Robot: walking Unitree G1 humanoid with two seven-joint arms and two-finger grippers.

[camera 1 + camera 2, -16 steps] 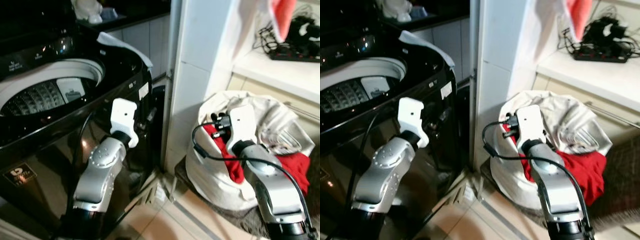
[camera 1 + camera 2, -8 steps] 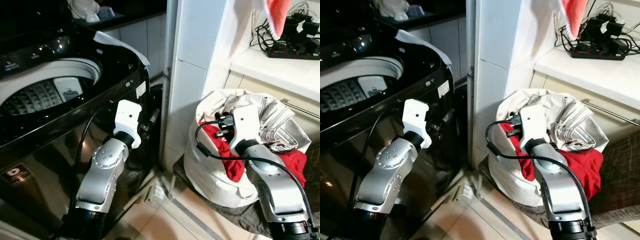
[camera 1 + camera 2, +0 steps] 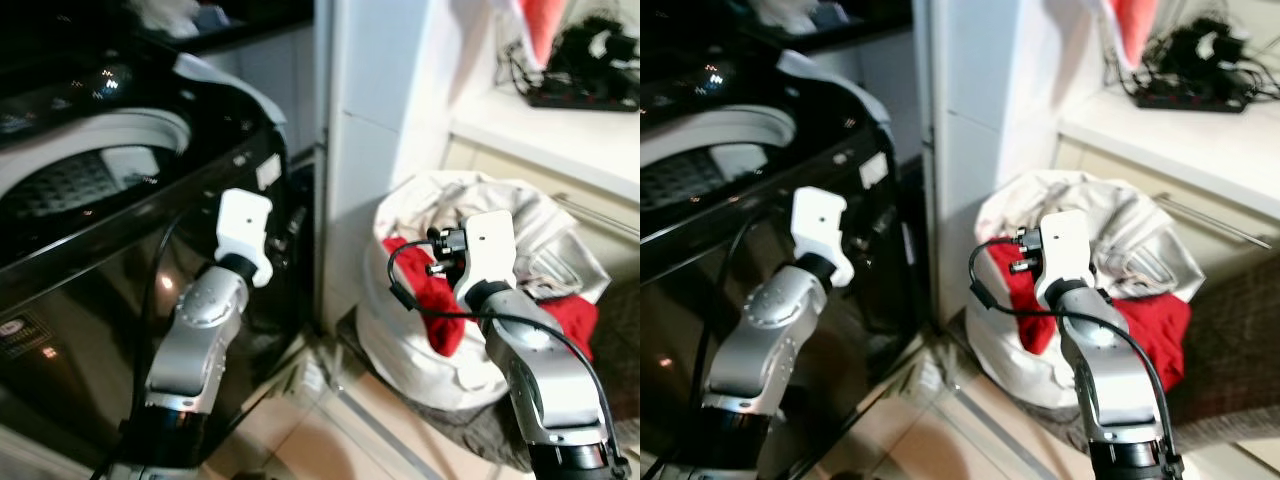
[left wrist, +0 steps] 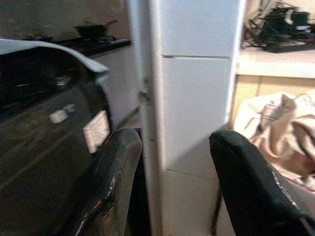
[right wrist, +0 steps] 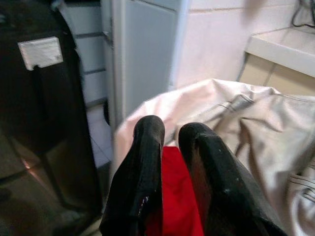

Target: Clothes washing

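Observation:
A black top-loading washing machine (image 3: 100, 230) stands on the left, its lid up and its drum (image 3: 70, 180) open. On the right a white laundry bag (image 3: 420, 350) holds a beige garment (image 3: 520, 215) and a red cloth (image 3: 444, 325). My right gripper (image 5: 172, 129) is over the bag's near edge. Its fingers (image 5: 147, 162) are pressed close together, and the red cloth (image 5: 174, 196) lies below them in the bag. My left gripper (image 4: 174, 137) is open and holds nothing. It is raised beside the washer's front corner and faces the white pillar (image 4: 197, 98).
A white tiled pillar (image 3: 375, 130) separates the washer from the bag. Behind the bag a counter (image 3: 540, 130) carries a power strip with cables (image 3: 590, 85). A red and white cloth (image 3: 540, 25) hangs above. A dark mat (image 3: 470, 440) lies under the bag on the tiled floor (image 3: 330, 440).
The whole view has shifted slightly and turned blurrier. Both arms keep much the same pose, and the right gripper stays at the red cloth in the bag.

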